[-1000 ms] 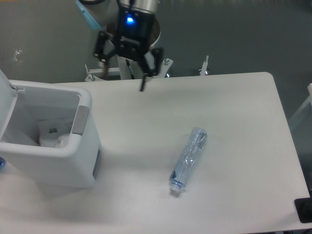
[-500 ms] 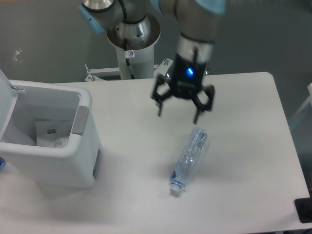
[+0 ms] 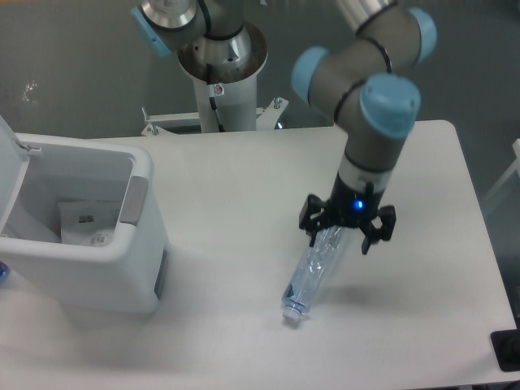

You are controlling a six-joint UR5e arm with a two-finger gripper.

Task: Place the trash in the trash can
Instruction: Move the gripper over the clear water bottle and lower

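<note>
Your claw (image 3: 348, 236) is spread wide, its dark fingers (image 3: 311, 224) splayed to either side of the upper end of the bottle (image 3: 315, 266); they straddle it without closing, and you cannot tell from this angle whether any fingertip actually touches the plastic. A blue light glows on the claw's body just above the fingers. The bottle lies flat on the desk (image 3: 236, 195), slanted, with its white cap (image 3: 292, 313) pointing toward the near edge and its base tucked under the claw. It looks clear and bluish, somewhat crumpled along its length. The wrapper (image 3: 85, 221) already sits inside the bin (image 3: 89, 280), a wrinkled white sheet with a small patch of dark print, resting low against the inner wall. The bin stands at the left of the desk, well apart from the bottle, with its lid (image 3: 10, 175) tipped up and a grey panel (image 3: 134, 200) on the rim.
</note>
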